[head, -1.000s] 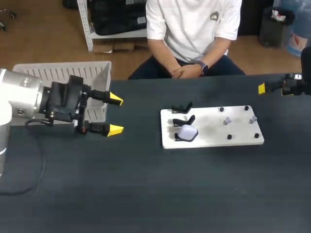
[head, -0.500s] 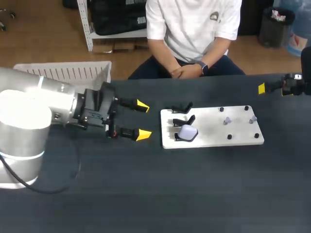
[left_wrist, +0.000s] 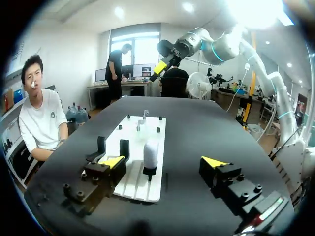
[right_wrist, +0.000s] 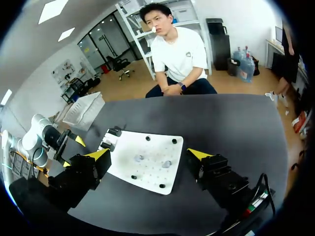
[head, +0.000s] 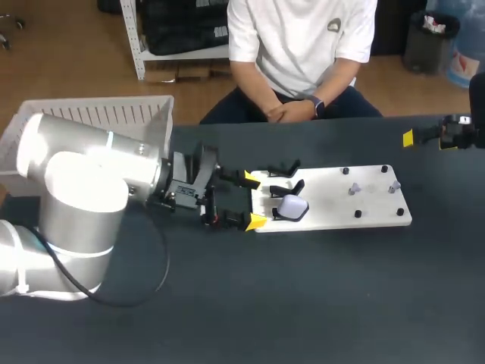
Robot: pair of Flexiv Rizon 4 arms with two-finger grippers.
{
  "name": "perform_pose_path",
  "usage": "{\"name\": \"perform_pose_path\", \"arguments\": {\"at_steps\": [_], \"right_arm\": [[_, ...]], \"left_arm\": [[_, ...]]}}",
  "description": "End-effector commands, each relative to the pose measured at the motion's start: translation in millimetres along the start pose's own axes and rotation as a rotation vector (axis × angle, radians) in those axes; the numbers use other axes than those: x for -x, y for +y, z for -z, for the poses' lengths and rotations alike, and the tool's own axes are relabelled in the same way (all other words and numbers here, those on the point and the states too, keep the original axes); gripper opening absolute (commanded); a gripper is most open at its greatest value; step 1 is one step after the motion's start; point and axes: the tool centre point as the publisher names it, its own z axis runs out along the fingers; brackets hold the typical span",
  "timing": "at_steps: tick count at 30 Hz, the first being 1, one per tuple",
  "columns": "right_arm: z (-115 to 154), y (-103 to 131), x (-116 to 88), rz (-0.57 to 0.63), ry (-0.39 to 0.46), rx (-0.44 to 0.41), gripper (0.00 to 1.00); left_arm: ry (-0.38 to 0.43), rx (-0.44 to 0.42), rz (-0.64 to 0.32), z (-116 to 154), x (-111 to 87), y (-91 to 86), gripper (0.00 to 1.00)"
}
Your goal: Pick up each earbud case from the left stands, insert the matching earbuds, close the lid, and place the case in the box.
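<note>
A white earbud case [head: 292,206] stands on a black stand at the left end of the white board [head: 333,216]. Two more black stands [head: 286,168] behind it hold nothing. Two small earbuds [head: 353,188] sit on pegs toward the board's right end. My left gripper [head: 251,201] is open at the board's left edge, its fingers lined up with the case. In the left wrist view the case [left_wrist: 150,153] is just ahead, between the open fingers of the left gripper [left_wrist: 164,162]. My right gripper [head: 413,138] is far right and raised; in its own view the right gripper [right_wrist: 147,155] is open, with the board [right_wrist: 152,179] ahead between its fingers.
A white slatted box [head: 98,114] stands at the table's back left corner, behind my left arm. Dark tabletop stretches in front of the board. Small black pegs [head: 358,214] dot the board's right half.
My left arm has swept right from beside the box to the board's left edge, its gripper still open. The right arm has stayed still.
</note>
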Motion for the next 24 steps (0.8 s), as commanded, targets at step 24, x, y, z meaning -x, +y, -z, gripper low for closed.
{"name": "perform_pose_path", "arguments": {"at_steps": [24], "right_arm": [[-1, -1, 0, 0.001, 0.001, 0.004, 1.00]], "left_arm": [[0.026, -0.025, 0.055, -51, -13.6, 21.7, 0.78]]}}
